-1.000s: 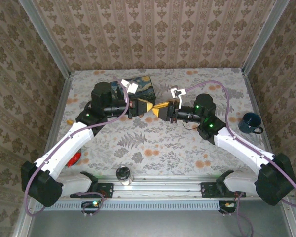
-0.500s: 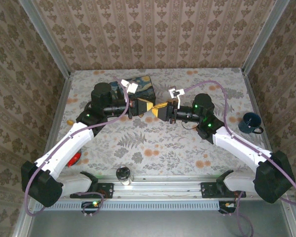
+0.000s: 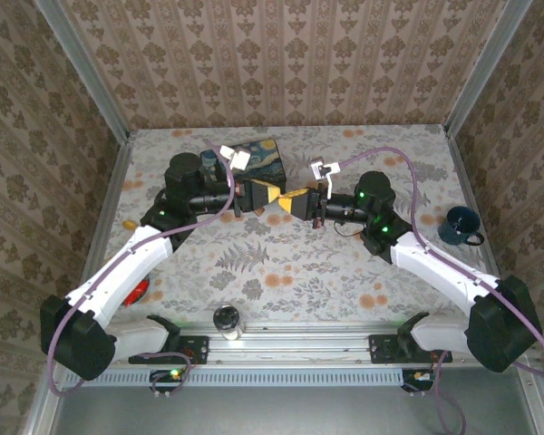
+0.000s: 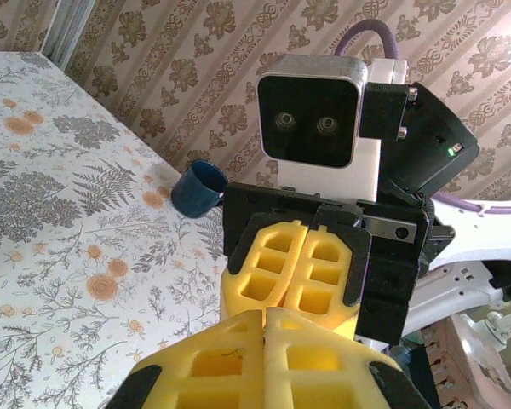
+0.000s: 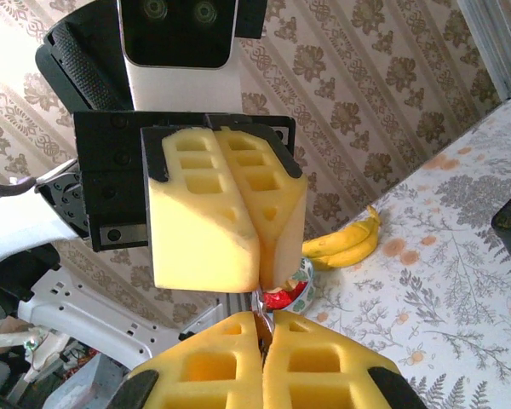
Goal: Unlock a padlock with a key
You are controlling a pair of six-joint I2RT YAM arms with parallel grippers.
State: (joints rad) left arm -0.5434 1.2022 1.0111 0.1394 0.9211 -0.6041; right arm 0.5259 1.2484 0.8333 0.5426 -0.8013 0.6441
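right gripper (image 3: pixel 290 200) clenched tight | left gripper (image 3: pixel 274 195) clenched tight, tip to tip with it above the worktop (image 3: pixel 281 263) | thin shiny bit (image 5: pixel 260 317) sticks up at the right gripper's tips; key or padlock, too small to tell | starry tin box (image 3: pixel 258 159) just behind | no open lock seen; I think the unlocking is not done yet

The table (image 3: pixel 281 263) wears a pale cloth of grey ferns and orange blossoms, and the walls (image 3: pixel 281 63) carry brown damask paper. The left gripper (image 3: pixel 276 197) and right gripper (image 3: pixel 291 202) are yellow foam on black bodies. Near the far edge the box (image 3: pixel 258 156) is dark blue with yellow swirls, and the cup (image 3: pixel 458 225) at the right edge is dark blue.
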